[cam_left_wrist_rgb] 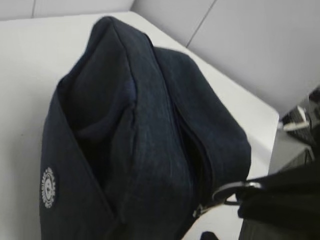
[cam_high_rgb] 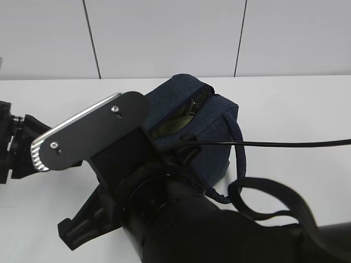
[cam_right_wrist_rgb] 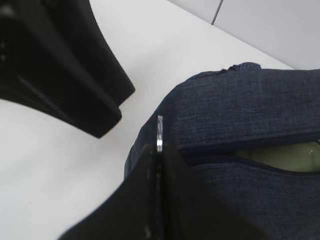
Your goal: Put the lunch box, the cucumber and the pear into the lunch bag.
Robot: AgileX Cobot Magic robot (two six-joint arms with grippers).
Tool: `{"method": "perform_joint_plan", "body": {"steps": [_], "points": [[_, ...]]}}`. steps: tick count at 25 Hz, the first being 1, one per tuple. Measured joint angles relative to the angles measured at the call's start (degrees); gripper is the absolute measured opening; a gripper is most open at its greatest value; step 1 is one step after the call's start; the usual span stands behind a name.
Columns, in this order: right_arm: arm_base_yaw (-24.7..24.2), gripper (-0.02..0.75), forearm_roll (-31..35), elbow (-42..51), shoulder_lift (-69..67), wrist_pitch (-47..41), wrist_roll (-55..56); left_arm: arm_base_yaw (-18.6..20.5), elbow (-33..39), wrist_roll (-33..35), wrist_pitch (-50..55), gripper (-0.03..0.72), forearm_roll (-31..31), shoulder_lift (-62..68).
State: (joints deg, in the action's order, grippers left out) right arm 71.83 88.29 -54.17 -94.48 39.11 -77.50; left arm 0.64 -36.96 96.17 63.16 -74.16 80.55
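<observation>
The navy lunch bag (cam_high_rgb: pixel 211 129) stands at the table's middle with its zip top partly open. The pale sage-green lid of the lunch box (cam_high_rgb: pixel 175 125) shows inside the opening, and also in the right wrist view (cam_right_wrist_rgb: pixel 280 156). My right gripper (cam_right_wrist_rgb: pixel 159 150) is shut on the metal zip pull (cam_right_wrist_rgb: pixel 159 131) at the bag's end. The left wrist view shows the ring pull (cam_left_wrist_rgb: pixel 234 192) held by that black gripper (cam_left_wrist_rgb: pixel 280 205). The bag (cam_left_wrist_rgb: pixel 140 140) fills the left wrist view and the left jaws are hidden. The cucumber and the pear are out of view.
A large black arm (cam_high_rgb: pixel 164 208) fills the foreground and hides the near table. The other arm (cam_high_rgb: pixel 16 148) sits at the far left edge. A black cable (cam_high_rgb: pixel 285 144) runs right across the bag, and the bag's loop handles (cam_high_rgb: pixel 247 186) lie at its right.
</observation>
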Motion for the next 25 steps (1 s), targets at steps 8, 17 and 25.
{"method": "perform_joint_plan", "body": {"steps": [8,17,25], "points": [[0.0,0.0,0.6,0.0,0.0,-0.8,-0.1,-7.1,-1.0,5.0,-11.2,0.256,4.6,1.3],[0.0,0.0,1.0,-0.2,0.0,-1.5,-0.1,-7.2,-1.4,8.8,-12.9,0.254,2.2,5.4],[0.0,0.0,1.1,-0.4,0.0,-1.5,-0.1,-8.2,-1.7,12.8,-11.1,0.251,-0.8,8.5]]}}
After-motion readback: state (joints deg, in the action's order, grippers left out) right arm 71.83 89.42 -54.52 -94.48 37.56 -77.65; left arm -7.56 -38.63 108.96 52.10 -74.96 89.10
